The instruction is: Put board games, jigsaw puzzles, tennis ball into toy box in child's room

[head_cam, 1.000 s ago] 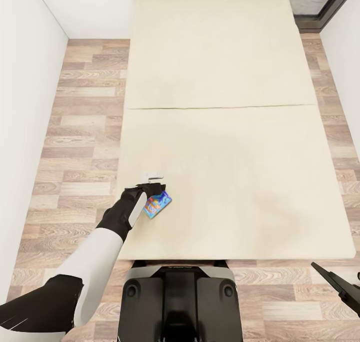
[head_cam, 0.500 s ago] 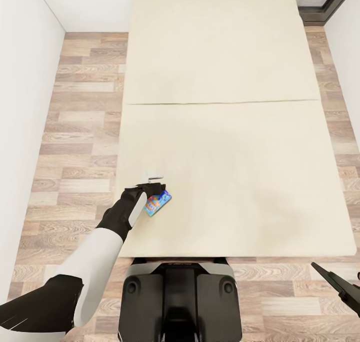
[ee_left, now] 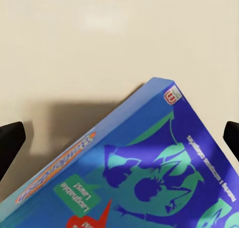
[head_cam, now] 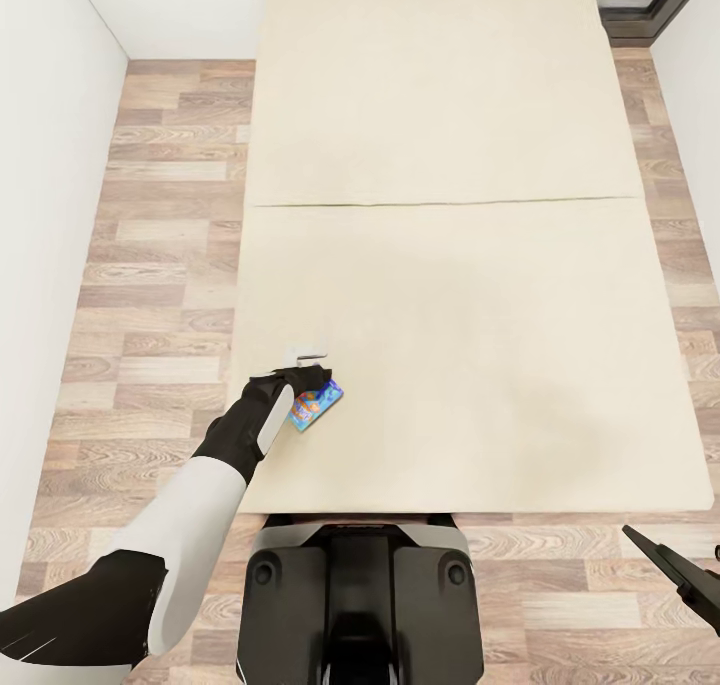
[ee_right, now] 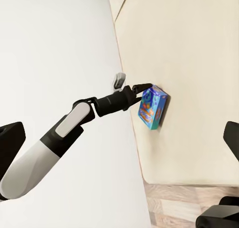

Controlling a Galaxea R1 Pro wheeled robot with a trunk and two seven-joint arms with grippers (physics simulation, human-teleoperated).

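**A:** Where does the board game (head_cam: 316, 406) lie?

**B:** On the cream bed (head_cam: 470, 295), near the corner closest to the robot's left side; it is a flat blue box with orange lettering on one side and a teal and dark blue design on its face, and in the left wrist view (ee_left: 149, 183) it looks tilted, one corner raised with a shadow beneath it.

**A:** And the left gripper (head_cam: 303, 377)?

**B:** It sits right at the box, at the edge nearer the wall; in the right wrist view the black fingers (ee_right: 141, 86) reach the box's upper corner (ee_right: 153, 107); in the left wrist view the two dark fingertips (ee_left: 10, 143) stand far apart at either edge of the picture with the box between them; so the jaws are spread wide around the game, and no clamping contact can be seen.

**A:** The right gripper (head_cam: 690, 580)?

**B:** It hangs low over the wood floor (head_cam: 150, 265) past the foot of the bed, well apart from the game; its dark fingertips (ee_right: 10, 138) also stand widely parted, with nothing between them.
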